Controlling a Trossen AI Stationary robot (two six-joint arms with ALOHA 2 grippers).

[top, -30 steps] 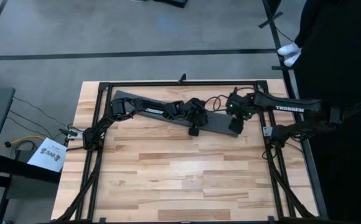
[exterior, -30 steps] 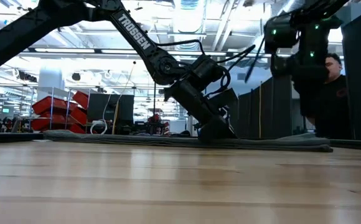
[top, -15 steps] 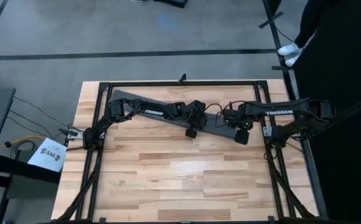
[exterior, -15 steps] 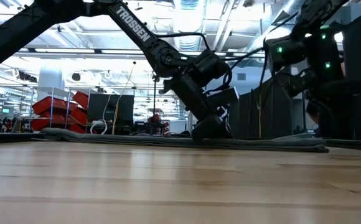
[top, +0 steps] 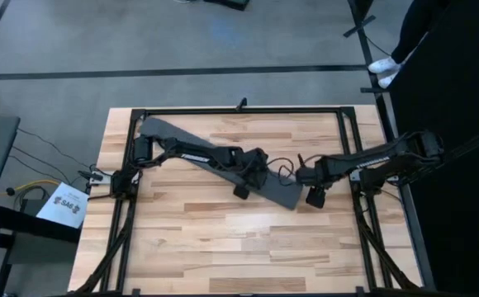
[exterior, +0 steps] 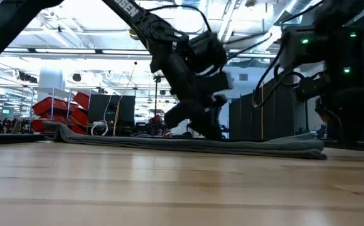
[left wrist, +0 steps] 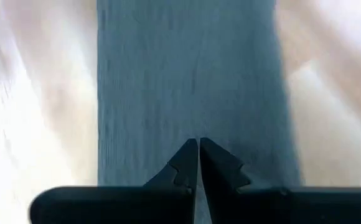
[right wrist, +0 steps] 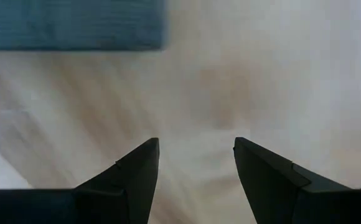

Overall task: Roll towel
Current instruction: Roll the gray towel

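Note:
The towel (top: pixel 277 188) is a long dark grey strip lying flat on the wooden table. It runs slantwise from the far left corner (top: pixel 153 128) to its right end (top: pixel 293 200) near the table's middle. My left gripper (top: pixel 241 191) is shut, with its tips down on the strip near that right end. In the left wrist view the towel (left wrist: pixel 187 74) runs on beyond the fingers. My right gripper (top: pixel 314 198) stands open over bare wood just right of the towel's end, whose corner (right wrist: pixel 68 25) shows in its wrist view. My left gripper presses its shut fingertips (left wrist: pixel 198 149) down on the towel's top face (left wrist: pixel 196 127), about midway across the strip's width and near its right end. The fingers come slanting from above and point along the strip. The cloth lies flat on the table there, with no pucker showing.
A black metal frame (top: pixel 239 110) runs around the table's edges. A person (top: pixel 409 33) stands beyond the far right corner. Bare wood (top: pixel 239 243) fills the table's near half. A side stand with a paper (top: pixel 64 205) is at the left.
My left gripper has gone toward the near edge and a little left. The towel's right end has swung with it toward the near edge, while its far left end has stayed put. My right gripper has moved toward the near edge and now stands off the towel's end.

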